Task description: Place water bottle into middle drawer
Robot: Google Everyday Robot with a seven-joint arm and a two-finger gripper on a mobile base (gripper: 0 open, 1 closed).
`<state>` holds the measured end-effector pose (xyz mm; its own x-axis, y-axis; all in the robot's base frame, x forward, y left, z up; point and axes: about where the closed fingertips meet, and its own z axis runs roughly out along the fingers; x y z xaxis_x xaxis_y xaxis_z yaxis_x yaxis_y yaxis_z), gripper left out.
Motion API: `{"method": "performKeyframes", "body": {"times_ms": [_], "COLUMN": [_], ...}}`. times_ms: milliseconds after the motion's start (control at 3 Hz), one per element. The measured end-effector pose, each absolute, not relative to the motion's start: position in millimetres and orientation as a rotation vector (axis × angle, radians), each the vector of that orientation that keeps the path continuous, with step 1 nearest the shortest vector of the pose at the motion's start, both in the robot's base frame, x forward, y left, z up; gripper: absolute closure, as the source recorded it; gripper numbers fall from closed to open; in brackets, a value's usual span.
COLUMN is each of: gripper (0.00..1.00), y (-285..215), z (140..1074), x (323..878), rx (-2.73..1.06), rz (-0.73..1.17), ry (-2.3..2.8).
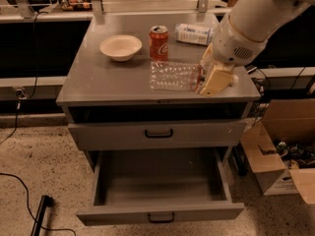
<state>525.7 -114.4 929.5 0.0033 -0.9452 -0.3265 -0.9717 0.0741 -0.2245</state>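
The water bottle (173,76) is clear ribbed plastic and lies on its side over the front right part of the cabinet top (98,82). Its right end is between the cream fingers (216,78) of my gripper (206,77), which is shut on it. The cap is hidden by the gripper. I cannot tell if the bottle touches the top. The middle drawer (160,213) is pulled fully open below, grey with a small black handle, and holds nothing. It lies below and in front of the gripper.
A red soda can (158,42) stands just behind the bottle. A white bowl (120,47) sits at the back left, and a bottle with a wide white label (194,33) lies at the back right. The upper drawer front (157,133) is shut. A cardboard box (275,156) stands on the floor at right.
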Motion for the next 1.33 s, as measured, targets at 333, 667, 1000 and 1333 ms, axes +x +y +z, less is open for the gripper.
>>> {"method": "performKeyframes", "body": {"times_ms": [333,667,1000,1333], "gripper": [1.00,1.00,1.00,1.00], "y": [-113,-110,-102,-102], "z": [930,896,820,820], "x": [526,517,489,488], "rx": [-1.901,-1.874,-1.774,-1.779], "rz": [0.093,0.121,0.138,0.140], "ry": [1.969,2.029,2.131,2.133]}}
